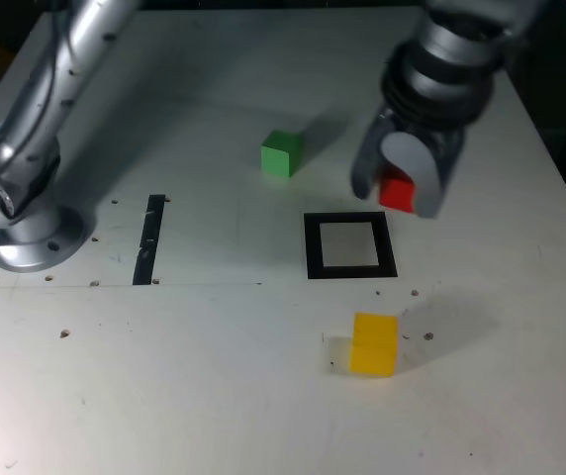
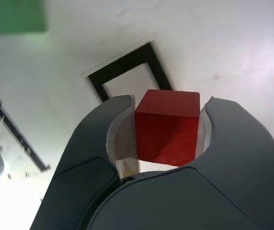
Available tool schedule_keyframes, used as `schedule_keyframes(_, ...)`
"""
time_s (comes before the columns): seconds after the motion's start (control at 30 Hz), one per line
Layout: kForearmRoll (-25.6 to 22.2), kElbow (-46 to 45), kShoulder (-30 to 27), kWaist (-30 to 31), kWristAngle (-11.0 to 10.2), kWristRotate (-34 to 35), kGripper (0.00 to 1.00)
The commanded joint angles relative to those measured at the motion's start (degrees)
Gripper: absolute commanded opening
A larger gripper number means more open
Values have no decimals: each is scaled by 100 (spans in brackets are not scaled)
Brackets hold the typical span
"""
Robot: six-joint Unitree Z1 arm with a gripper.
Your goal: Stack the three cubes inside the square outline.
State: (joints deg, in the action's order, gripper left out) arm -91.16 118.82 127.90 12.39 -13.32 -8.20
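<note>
Square outline: bare, open tabletop around | red cube: clenched in gripper (raised just beyond outline's far edge) | arm: angled downward.

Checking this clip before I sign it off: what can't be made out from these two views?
- Red cube: exterior view shows most of its front face; the gripper covers the rest.
- Whether that cube is clear of the table: neither view shows its underside.
- Yellow cube: absent from the wrist view.
- Green cube: blurred and cut by the frame edge in the wrist view.
- Square outline: near side hidden behind the fingers there.
</note>
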Motion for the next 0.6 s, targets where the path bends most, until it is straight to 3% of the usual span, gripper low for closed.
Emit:
schedule_keyframes(0.0, -3, -411, -207, -50, 31, 668, 19)
schedule_keyframes(0.3, 1141, -1929, -669, -193, 517, 1843, 19)
schedule_keyframes(0.57, 1293, -2153, -608, -343, 730, 2068, 19)
